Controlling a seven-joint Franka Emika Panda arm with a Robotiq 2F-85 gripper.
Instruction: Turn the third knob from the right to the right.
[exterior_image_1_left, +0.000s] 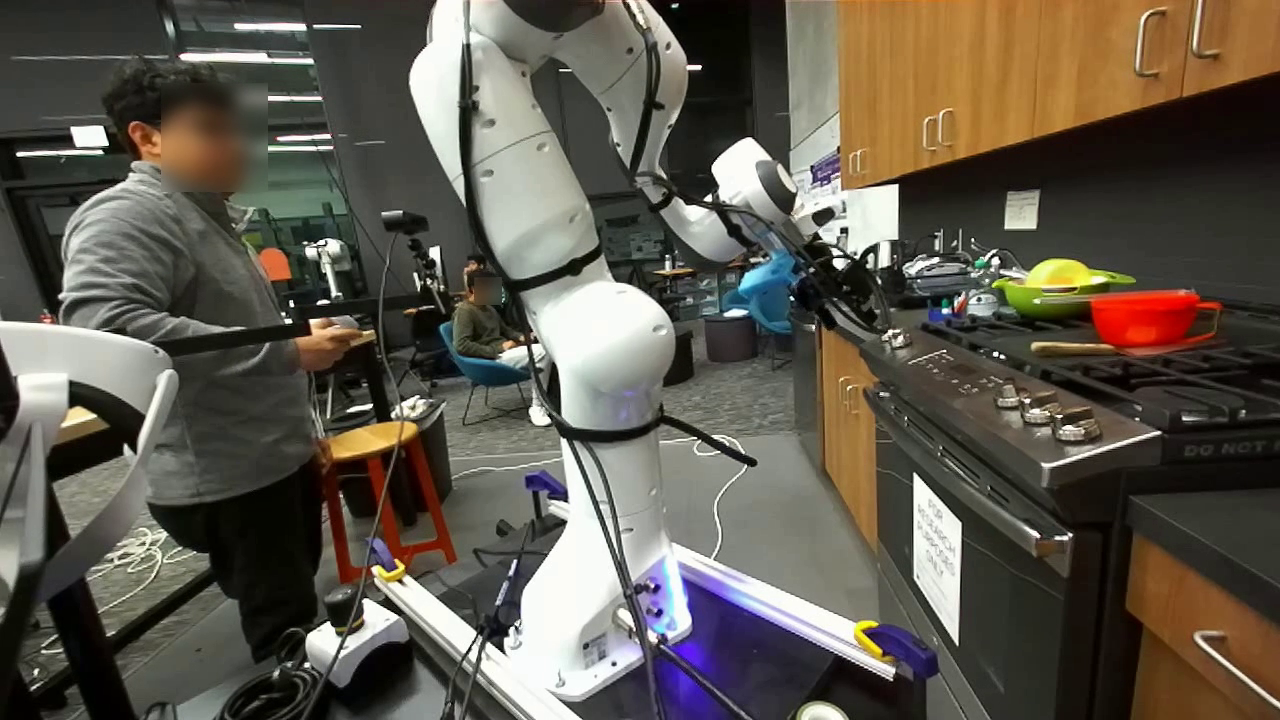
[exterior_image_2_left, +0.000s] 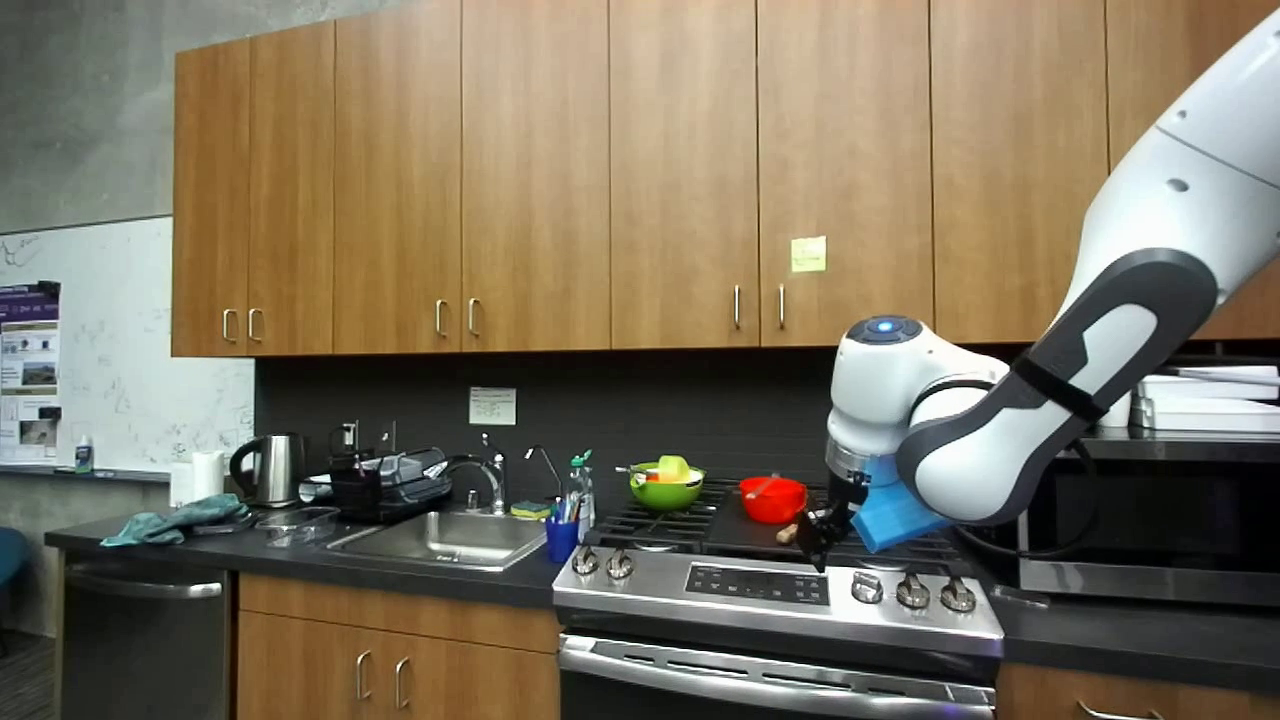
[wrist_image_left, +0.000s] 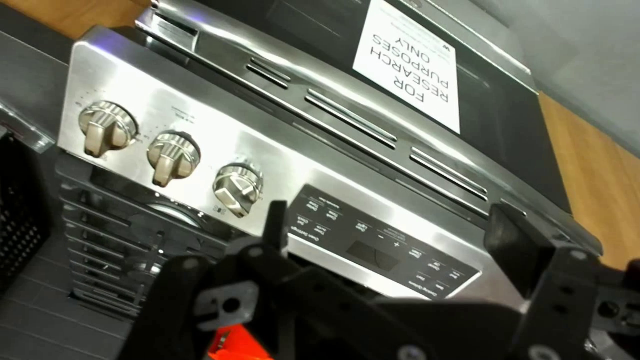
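The third knob from the right (exterior_image_2_left: 867, 587) is a round silver knob on the stove's sloping front panel. It is the one closest to the touch display among the three on that side. In the wrist view this knob (wrist_image_left: 238, 189) sits left of the jaws, its grip bar angled differently from its two neighbours. My gripper (wrist_image_left: 395, 237) is open, fingers spread wide over the display with nothing between them. One black finger (wrist_image_left: 276, 222) appears near the knob but apart from it. In an exterior view my gripper (exterior_image_2_left: 818, 535) hovers above the display, left of the knob.
Two more knobs (wrist_image_left: 172, 157) (wrist_image_left: 107, 127) line the same side of the panel. A red bowl (exterior_image_2_left: 772, 499) and a green bowl (exterior_image_2_left: 667, 490) stand on the stove. The oven handle (exterior_image_2_left: 770, 680) runs below the panel. A microwave (exterior_image_2_left: 1150, 520) stands to the right.
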